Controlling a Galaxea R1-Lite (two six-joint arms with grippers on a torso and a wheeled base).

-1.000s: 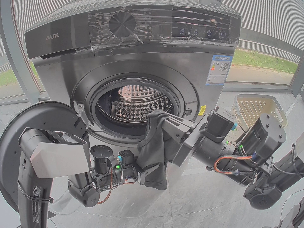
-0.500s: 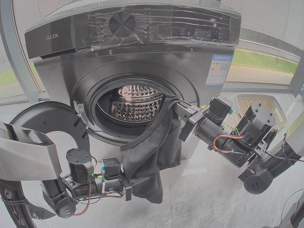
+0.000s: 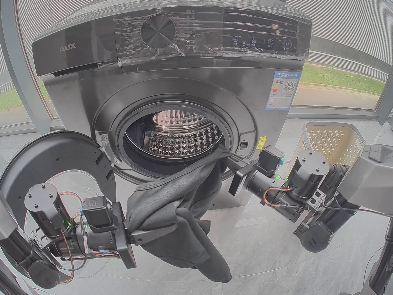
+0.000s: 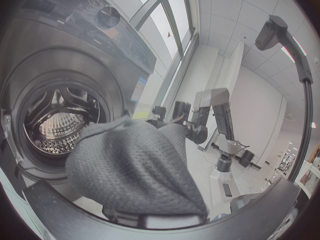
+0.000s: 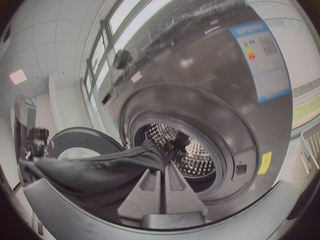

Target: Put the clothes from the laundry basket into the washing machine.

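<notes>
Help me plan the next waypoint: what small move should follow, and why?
Probably open the right gripper and draw it back: it pinches the dark garment right at the opening, while the cloth hangs stretched outside to the left gripper.

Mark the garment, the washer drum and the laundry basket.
garment (image 3: 172, 199): head view, middle of the stretched cloth.
washer drum (image 3: 180, 142): head view, perforated inner wall.
laundry basket (image 3: 333, 142): head view, perforated inside wall.

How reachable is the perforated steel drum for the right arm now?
Probably yes: the round dark door stands open and the right gripper, shut on the dark grey garment, sits at the drum's rim; the left gripper also grips the garment.
</notes>
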